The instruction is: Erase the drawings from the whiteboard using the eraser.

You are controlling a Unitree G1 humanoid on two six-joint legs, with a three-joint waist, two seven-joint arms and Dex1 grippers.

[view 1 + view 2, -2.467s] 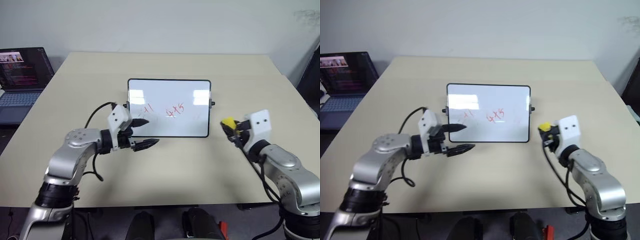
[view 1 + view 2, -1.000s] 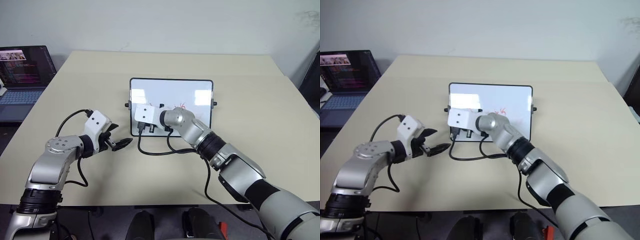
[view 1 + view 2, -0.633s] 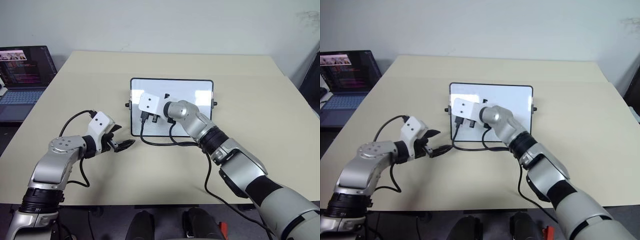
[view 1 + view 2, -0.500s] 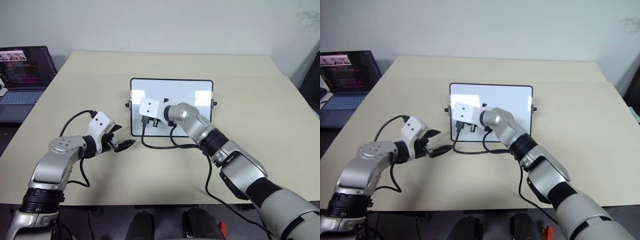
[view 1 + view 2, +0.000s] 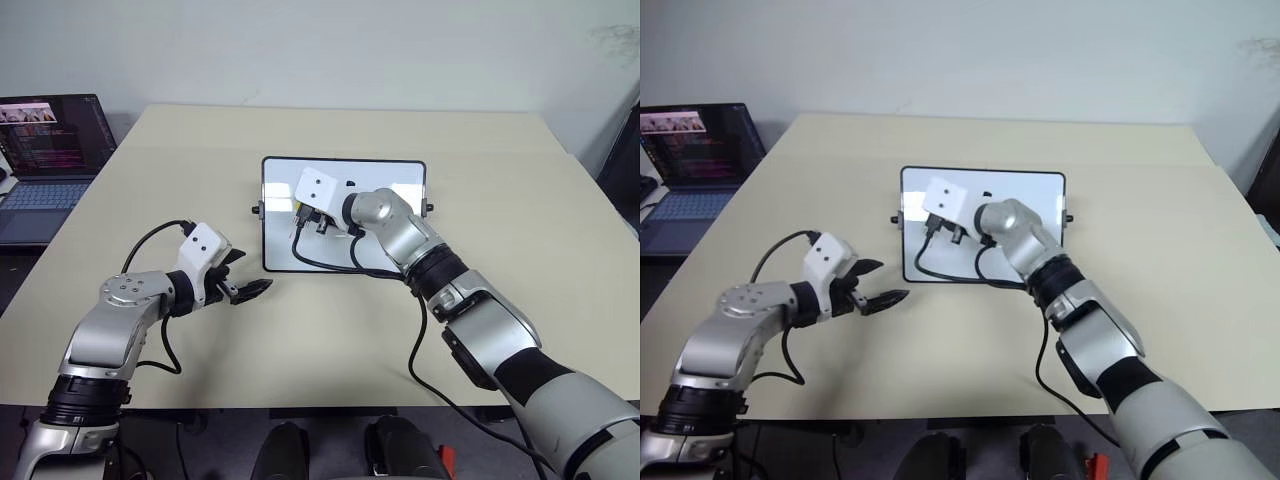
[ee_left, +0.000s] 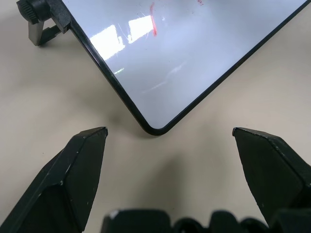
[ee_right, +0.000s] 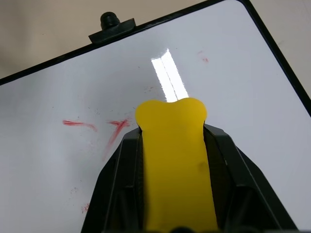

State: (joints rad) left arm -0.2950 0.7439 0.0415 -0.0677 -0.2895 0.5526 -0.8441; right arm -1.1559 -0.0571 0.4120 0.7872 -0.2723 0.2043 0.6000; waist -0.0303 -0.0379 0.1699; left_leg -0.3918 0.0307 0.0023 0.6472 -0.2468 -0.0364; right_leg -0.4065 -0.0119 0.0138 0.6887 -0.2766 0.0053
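The whiteboard [image 5: 375,172] stands propped on the table with its face toward me. My right gripper [image 7: 171,131] is shut on the yellow eraser [image 7: 175,165] and holds it over the board's upper left part [image 5: 300,212]. Just past the eraser's tip lie faint red drawings [image 7: 115,130], with another red stroke [image 6: 152,19] in the left wrist view. My left gripper [image 5: 252,289] is open with nothing in it and sits low over the table, just off the board's near left corner [image 6: 154,130].
An open laptop [image 5: 45,150] sits on a separate surface at the far left. The right arm's black cable [image 5: 325,266] loops across the board's near edge. The beige table [image 5: 520,200] stretches wide around the board.
My right gripper has carried the eraser from beside the board's right edge toward its upper left. The red strokes seen a second ago at the board's centre now lie behind the arm. The left arm has moved sideways and down.
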